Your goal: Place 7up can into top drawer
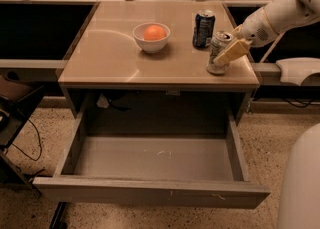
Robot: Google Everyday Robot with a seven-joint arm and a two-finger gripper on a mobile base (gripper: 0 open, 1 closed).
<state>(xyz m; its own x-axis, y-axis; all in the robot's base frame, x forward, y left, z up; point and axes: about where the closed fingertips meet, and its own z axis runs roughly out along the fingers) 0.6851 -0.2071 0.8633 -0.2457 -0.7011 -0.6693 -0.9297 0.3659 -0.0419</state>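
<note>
The 7up can (218, 48), pale and silvery with a pull-tab top, stands on the table's right front corner. My gripper (226, 57) is at the can, reaching in from the right on the white arm (272, 18); its cream-coloured end lies across the can's right side and hides part of it. The top drawer (150, 190) is pulled fully out below the tabletop. Its grey scuffed floor holds nothing, and its long front panel faces the camera.
A dark blue can (203, 29) stands just behind and left of the 7up can. A white bowl (151, 43) with an orange (154, 32) sits mid-table. The robot's white body (300, 183) fills the lower right. Dark desks flank the table.
</note>
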